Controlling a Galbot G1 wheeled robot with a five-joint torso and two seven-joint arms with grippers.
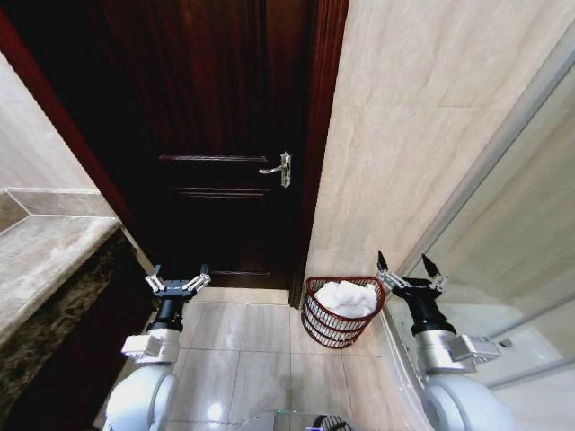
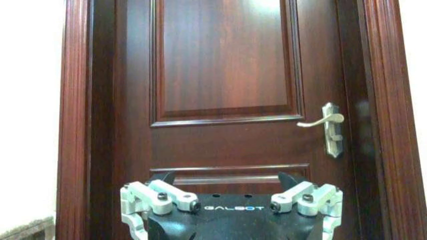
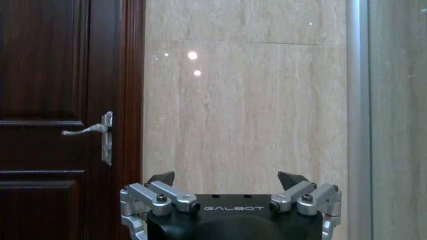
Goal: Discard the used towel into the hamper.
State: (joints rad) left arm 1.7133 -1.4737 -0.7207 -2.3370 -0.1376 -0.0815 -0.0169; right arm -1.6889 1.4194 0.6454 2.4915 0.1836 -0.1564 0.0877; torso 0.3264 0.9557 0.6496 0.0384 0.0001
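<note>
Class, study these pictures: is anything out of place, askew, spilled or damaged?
Nothing stands out. The white towel lies inside the hamper, which stands upright on the floor by the wall. The left hand and right hand are open and empty.

A bathroom is showing here: beige stone wall tiles [image 1: 404, 135], a glossy tiled floor [image 1: 243, 350], a dark wooden door [image 1: 225, 135], a marble-topped table [image 1: 40, 256] and a glass partition [image 1: 521, 206].

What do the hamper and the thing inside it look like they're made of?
The hamper looks like thin metal wire with a dark reddish-brown coating: open bars with floor showing through. The white towel inside looks like soft cloth, probably terry, judging by its crumpled folds. Both the left gripper and the right gripper are open and empty.
</note>
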